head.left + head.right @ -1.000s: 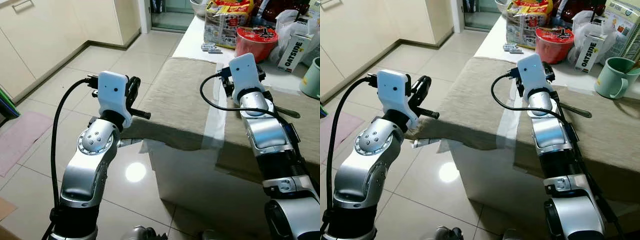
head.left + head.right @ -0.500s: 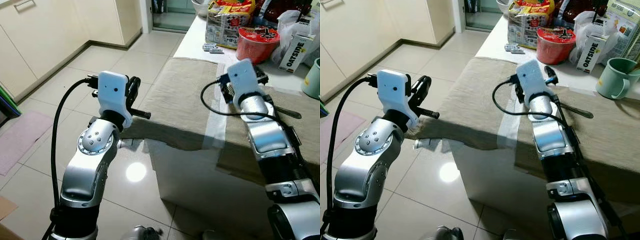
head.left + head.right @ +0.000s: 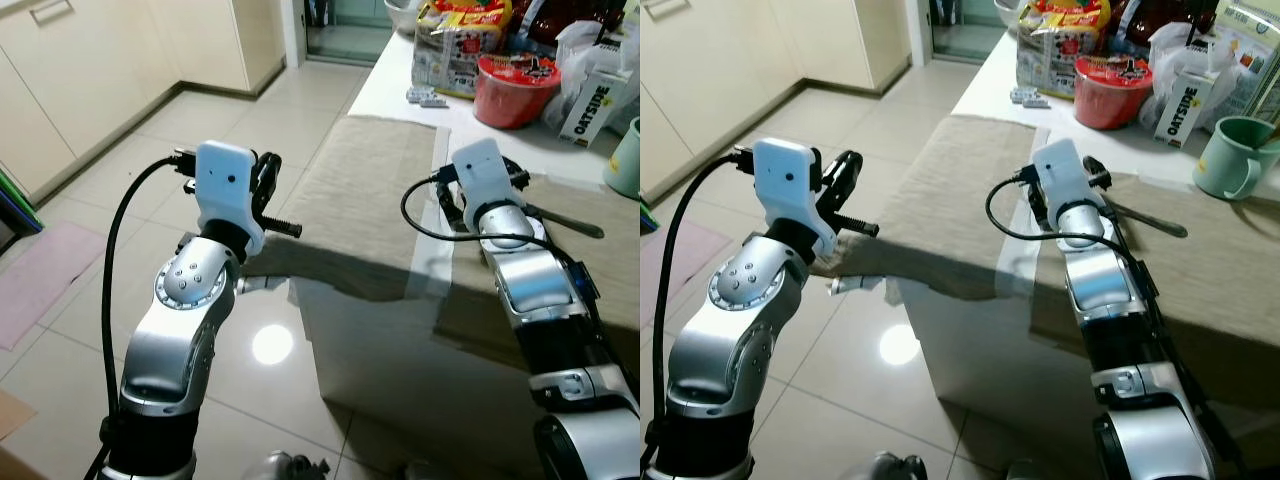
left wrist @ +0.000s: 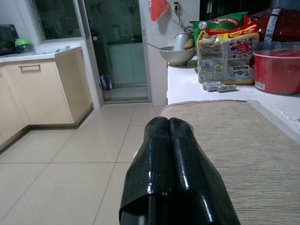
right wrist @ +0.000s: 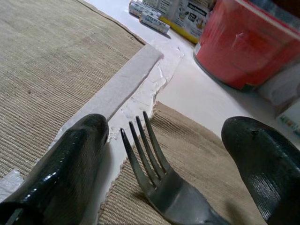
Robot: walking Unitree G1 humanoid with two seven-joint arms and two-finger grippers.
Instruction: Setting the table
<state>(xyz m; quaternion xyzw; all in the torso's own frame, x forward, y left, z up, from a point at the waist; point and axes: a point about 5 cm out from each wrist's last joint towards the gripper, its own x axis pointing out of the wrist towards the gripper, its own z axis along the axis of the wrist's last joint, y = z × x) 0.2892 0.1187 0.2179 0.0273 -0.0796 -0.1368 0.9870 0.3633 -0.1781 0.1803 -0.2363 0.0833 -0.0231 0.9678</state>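
Left claw (image 4: pixel 168 136): fingers pressed together, holding nothing, raised off the desk's near left corner over the floor (image 3: pixel 80 190). Pointed along the left placemat (image 3: pixel 370 190), whose near edge hangs over the desk's front edge.

Right claw (image 5: pixel 173 154): spread wide, low over the right placemat (image 3: pixel 1200 260) near its left edge. Fork (image 5: pixel 159 183) lying flat on that placemat between the two fingers, touching neither, tines toward the bare strip of desk (image 5: pixel 136 82) between the two mats. In the head views fork handle (image 3: pixel 1155 222) sticking out right of the wrist.

Further back along the desk's far edge: red tub (image 3: pixel 515 88), snack bag (image 3: pixel 455 45), two small batteries (image 4: pixel 220 86) lying just in front of the bag, a white carton (image 3: pixel 1175 100), green mug (image 3: pixel 1230 155) at the far right of the right placemat. Metal bowl (image 4: pixel 176 54) behind the bag at the far end.
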